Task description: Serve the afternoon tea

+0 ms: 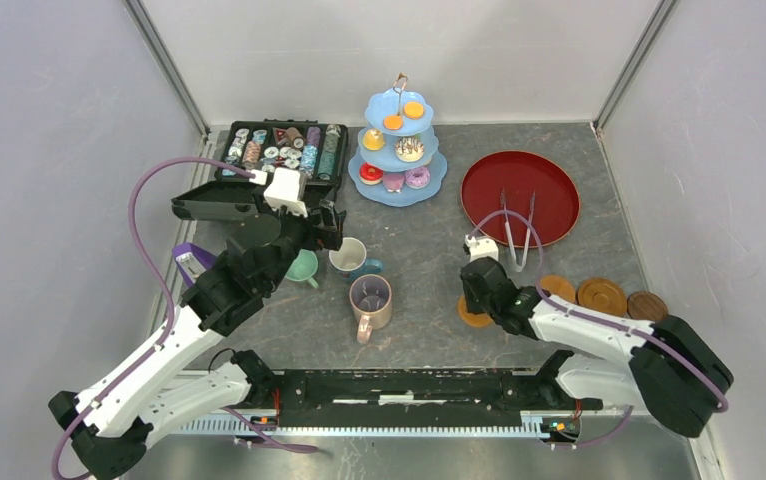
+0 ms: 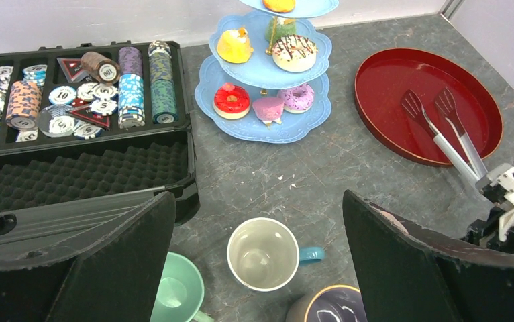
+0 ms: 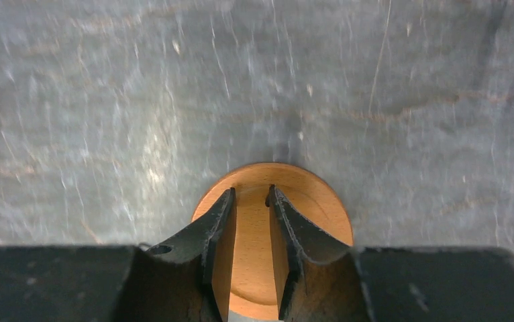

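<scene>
- Far left, at the back of the table [image 1: 429, 270]: one black case [image 1: 279, 150], lid open, packed with round chips [image 2: 130, 87].
- Just in front of the case: left gripper [image 2: 255, 201], released, jaws spread wide, hovering above the white-and-blue mug [image 2: 262, 253].
- Three mugs [image 1: 349, 258] in view, clustered left of centre, all upright, mouths up.
- Mint green mug [image 1: 302, 267]: leftmost of the three, handle toward the near edge.
- White-and-blue mug: just beside the mint one, white inside, teal-blue handle pointing right.
- Tall pink-purple mug [image 1: 370, 298]: closest to the near edge, dark purple inside, pinkish wall, handle toward the near edge.
- Behind the mugs: one pale-blue three-tier stand [image 2: 241, 129], upright, long axis vertical, scalloped tiers narrowing upward, ring on top.
- Seven pastries [image 2: 231, 100] counted from above: two orange on the top tier; one yellow and one white with dark drizzle on the middle tier; red, pink and purple on the bottom tier.
- Right of centre: one light-brown coaster [image 3: 315, 215], round, flat on the table.
- Directly over that coaster: right gripper [image 3: 251, 191], pointing down, fingers set close with a narrow gap; cannot tell whether pinching the coaster or merely above it.
- Behind: one round red tray [image 1: 474, 175] with one pair of metal tongs [image 1: 519, 235], long axis front to back, forked ends pointing away, joined end over the near rim.
- Far right: three more coasters [image 1: 601, 295] in a row, flat, darker brown toward the right.
</scene>
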`<state>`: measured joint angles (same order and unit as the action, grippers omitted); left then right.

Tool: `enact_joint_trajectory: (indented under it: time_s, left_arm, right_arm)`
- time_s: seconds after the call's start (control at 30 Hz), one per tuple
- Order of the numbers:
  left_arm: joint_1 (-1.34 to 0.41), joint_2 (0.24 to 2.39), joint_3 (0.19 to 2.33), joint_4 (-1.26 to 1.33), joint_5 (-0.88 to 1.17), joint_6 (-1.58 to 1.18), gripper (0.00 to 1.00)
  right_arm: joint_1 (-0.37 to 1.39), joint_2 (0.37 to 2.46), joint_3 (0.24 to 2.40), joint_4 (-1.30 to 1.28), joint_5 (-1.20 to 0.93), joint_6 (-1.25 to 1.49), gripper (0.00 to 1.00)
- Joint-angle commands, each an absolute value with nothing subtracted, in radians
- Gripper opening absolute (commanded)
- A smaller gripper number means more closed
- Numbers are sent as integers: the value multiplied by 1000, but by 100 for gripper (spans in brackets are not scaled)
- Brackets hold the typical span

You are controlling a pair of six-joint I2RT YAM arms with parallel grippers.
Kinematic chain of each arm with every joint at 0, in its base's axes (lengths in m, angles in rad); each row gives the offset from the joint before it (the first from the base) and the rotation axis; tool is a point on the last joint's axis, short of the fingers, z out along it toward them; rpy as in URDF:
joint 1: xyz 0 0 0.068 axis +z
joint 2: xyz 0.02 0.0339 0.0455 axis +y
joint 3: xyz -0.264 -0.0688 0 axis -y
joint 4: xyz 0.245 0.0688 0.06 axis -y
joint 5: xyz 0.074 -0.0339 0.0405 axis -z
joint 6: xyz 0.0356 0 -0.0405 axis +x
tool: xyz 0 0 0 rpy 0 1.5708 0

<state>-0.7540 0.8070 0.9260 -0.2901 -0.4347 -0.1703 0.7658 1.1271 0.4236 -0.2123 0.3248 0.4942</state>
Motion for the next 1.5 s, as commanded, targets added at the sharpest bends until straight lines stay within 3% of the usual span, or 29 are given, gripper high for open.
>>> enact_joint_trajectory:
  time_s: [0.0, 0.43, 0.87, 1.07, 1.3, 1.47]
  left_arm:
    - [-755, 807, 952, -263, -458, -158, 100]
    - [-755, 799, 937, -258, -495, -144, 100]
    - [-755, 796, 927, -256, -489, -147, 100]
    - [-755, 795, 927, -258, -488, -149, 100]
    - [-755, 781, 930, -259, -486, -150, 100]
    - [-755, 752, 927, -255, -491, -155, 100]
  right_arm:
    - [763, 1246, 403, 21, 438, 494, 31]
    - [620, 1652, 739, 238, 409, 302, 36]
    - [583, 1856, 975, 252, 297, 293, 37]
    - [584, 1821, 1061, 159, 322, 234, 42]
    - [610, 1628, 1127, -83, 283, 189, 59]
    - [722, 1584, 1231, -233, 222, 198, 68]
